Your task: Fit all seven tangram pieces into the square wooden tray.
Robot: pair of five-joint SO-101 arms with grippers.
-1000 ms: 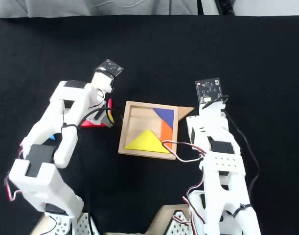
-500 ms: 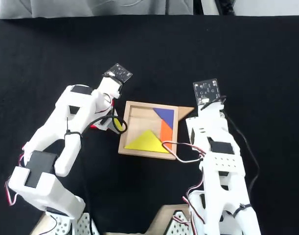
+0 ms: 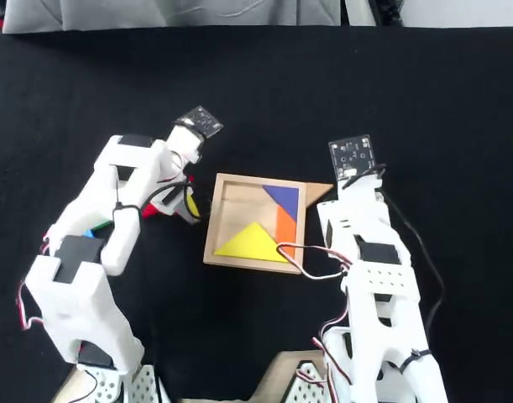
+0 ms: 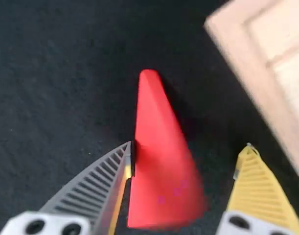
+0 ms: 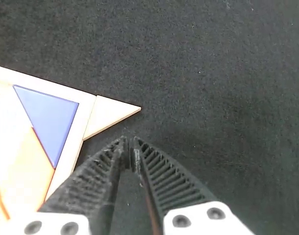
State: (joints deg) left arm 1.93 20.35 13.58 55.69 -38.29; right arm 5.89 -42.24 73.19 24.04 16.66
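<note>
Now we've got the left arm (image 3: 113,210) folded low, the left tool (image 4: 188,145) spread wide astride a smooth red triangle (image 4: 159,161) on the fuzzy black counter (image 3: 323,84), just beside the square wooden tray (image 3: 212,231). Our right tool (image 5: 128,142) is pinched closed near a pale wooden triangle (image 5: 110,113).

High view fixed overhead, looking down on the black counter (image 3: 424,101) and both arms from farther off, left wrist view close above the red tangram piece (image 4: 159,161), right wrist view low past its jaws — each sharing an edge of the wooden tray (image 3: 238,200) with the high view.
</note>
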